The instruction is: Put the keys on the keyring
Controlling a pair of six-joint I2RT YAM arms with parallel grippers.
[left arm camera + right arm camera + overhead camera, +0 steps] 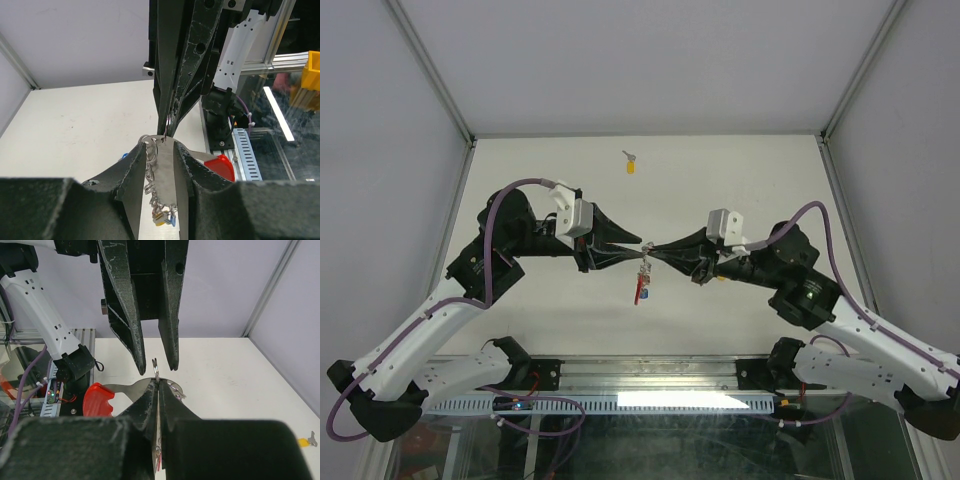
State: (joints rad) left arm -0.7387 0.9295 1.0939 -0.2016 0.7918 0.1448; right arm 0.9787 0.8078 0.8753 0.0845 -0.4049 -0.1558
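The right gripper [657, 247] is pinching the keyring [642, 278] in mid-air, keys [165, 218] dangling below, while the left gripper [638, 243] is hovering spread apart either side of its top ring

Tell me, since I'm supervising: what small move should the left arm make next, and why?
Probably close the left gripper on the keyring: its jaws stand apart, the right gripper pinches the ring shut, and a yellow key lies loose beyond.

White table [740, 180] enclosed by pale grey walls [650, 60] with aluminium corner posts [430, 68]; a light strip [690, 400] glows along the near edge.
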